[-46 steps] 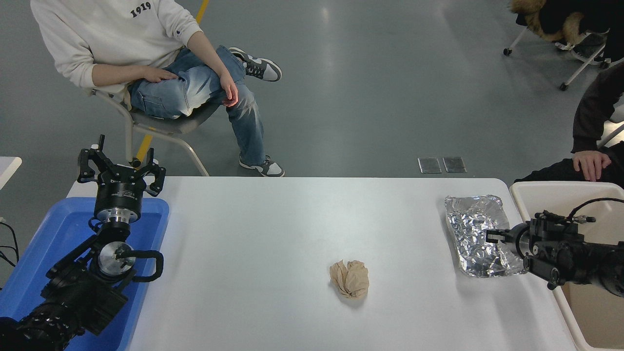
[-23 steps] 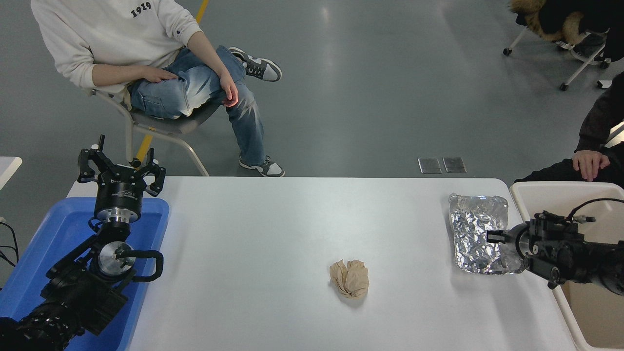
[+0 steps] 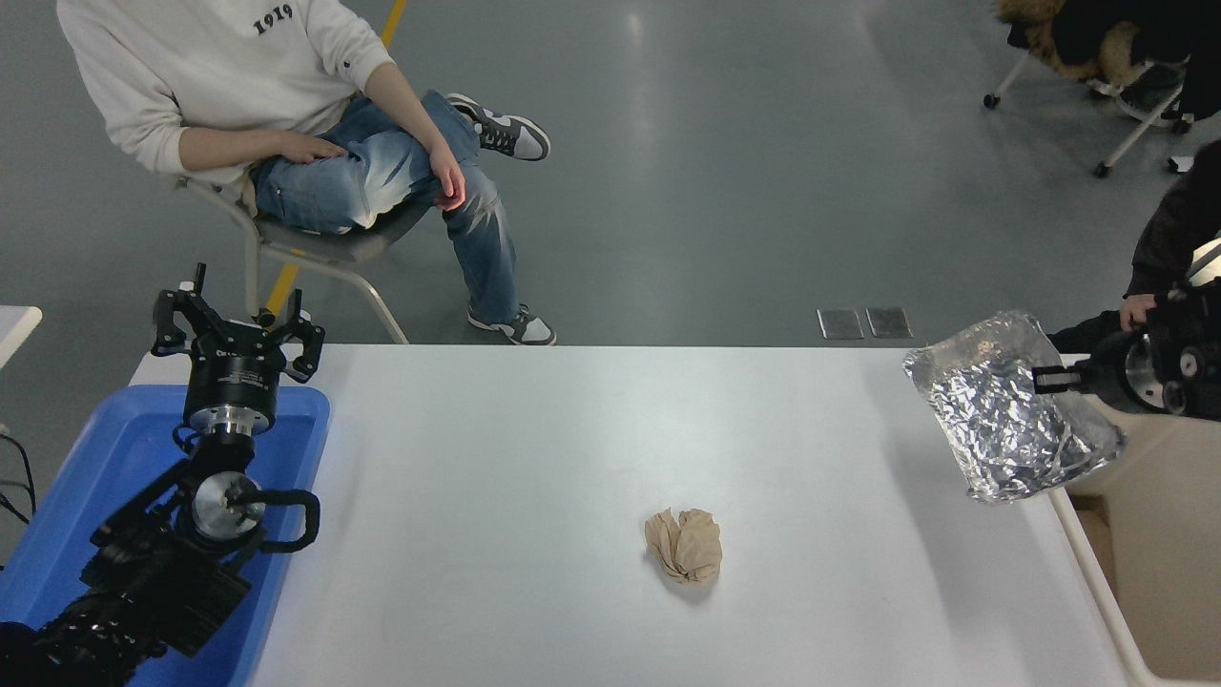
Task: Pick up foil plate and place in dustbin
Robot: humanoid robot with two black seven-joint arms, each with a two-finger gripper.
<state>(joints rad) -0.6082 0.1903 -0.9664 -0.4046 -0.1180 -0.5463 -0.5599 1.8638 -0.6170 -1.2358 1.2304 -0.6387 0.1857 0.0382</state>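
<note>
Head view: the black right hand grips the shiny crinkled silver foil plate, tilted, above the white desk's right edge.

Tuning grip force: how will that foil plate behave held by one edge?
Probably flimsy: the foil plate is crinkled and hangs tilted from the right tool. Likely light, held by one edge. It may dent or tear.
</note>
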